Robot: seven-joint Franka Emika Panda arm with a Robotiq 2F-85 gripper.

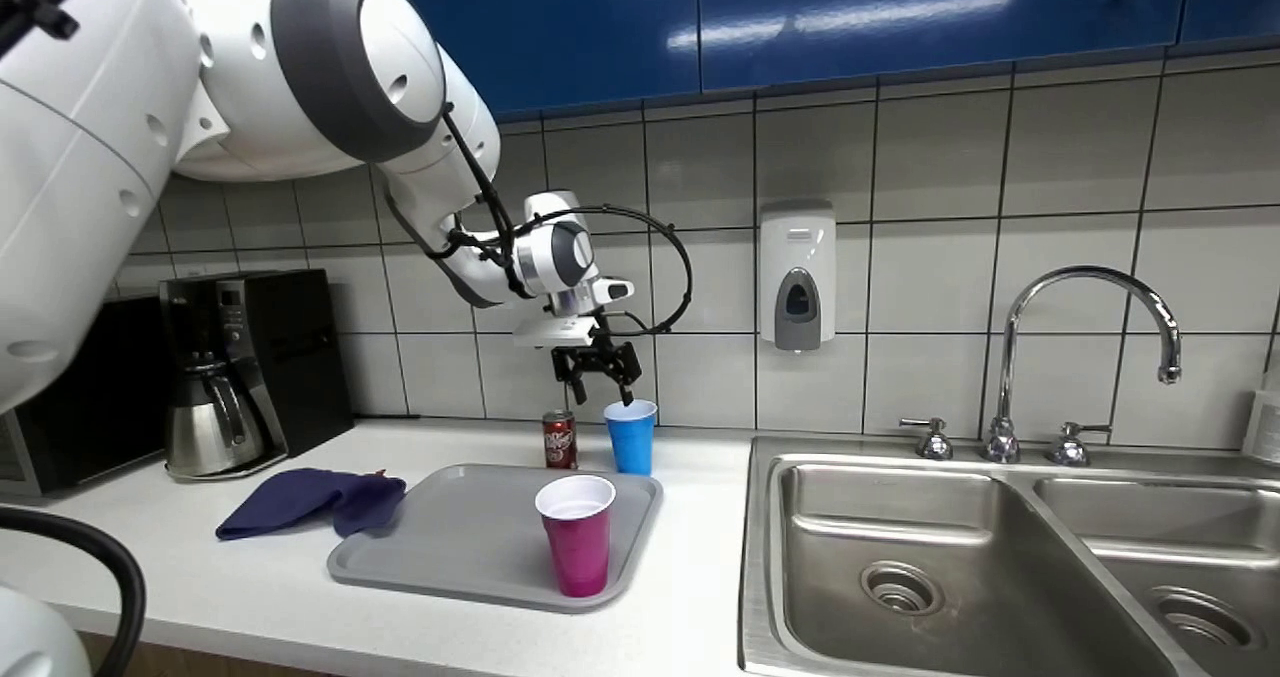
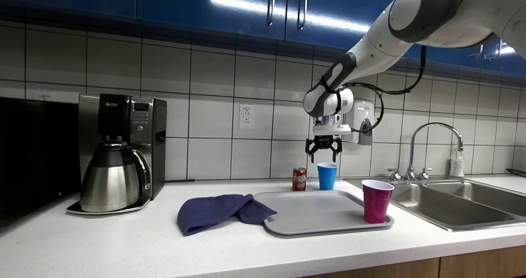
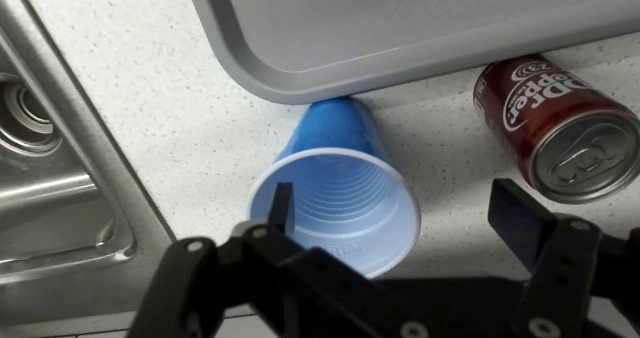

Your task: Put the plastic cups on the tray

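Grey, smooth and round-cornered, the tray (image 1: 450, 537) lies on the speckled counter (image 3: 150, 83) and, in an exterior view, bears the flaring, white-lined pink cup (image 1: 580, 557) upright near its four o'clock, while the blue cup (image 1: 630, 445), ringed with fine ridges inside, stands just off its edge toward two o'clock, touching or not I cannot tell. At the blue cup's nine o'clock is the glossy metal can (image 1: 559, 442), and the folded purple cloth (image 1: 310, 504) lies near the tray's nine. Above the blue cup hangs the angular black tool (image 2: 323, 159), its fingers (image 3: 515, 223) spread wide.
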